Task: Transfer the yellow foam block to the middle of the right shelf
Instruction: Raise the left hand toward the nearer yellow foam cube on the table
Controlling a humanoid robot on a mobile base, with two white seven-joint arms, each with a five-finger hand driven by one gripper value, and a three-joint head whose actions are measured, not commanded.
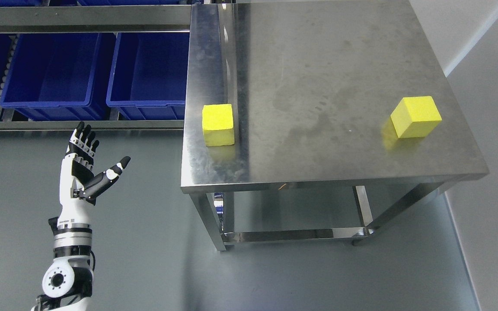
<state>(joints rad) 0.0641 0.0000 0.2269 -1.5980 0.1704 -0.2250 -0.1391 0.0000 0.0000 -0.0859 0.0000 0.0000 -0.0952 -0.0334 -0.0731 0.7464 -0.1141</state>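
On the steel table [318, 65] two yellow foam blocks [218, 125] [416, 116] are left untouched, one by each side edge, while the left hand [82, 166] is held off to the side, fingers [85, 138] spread and empty.

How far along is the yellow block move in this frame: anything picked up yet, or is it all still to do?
Done: nothing visible. Two yellow foam blocks sit on the steel table, the left block near its left edge and the right block near its right edge.
In hand: nothing. The left hand is raised over the floor left of the table, fingers spread and empty.
Left: reach, grasp, carry and place. The right arm is out of view.
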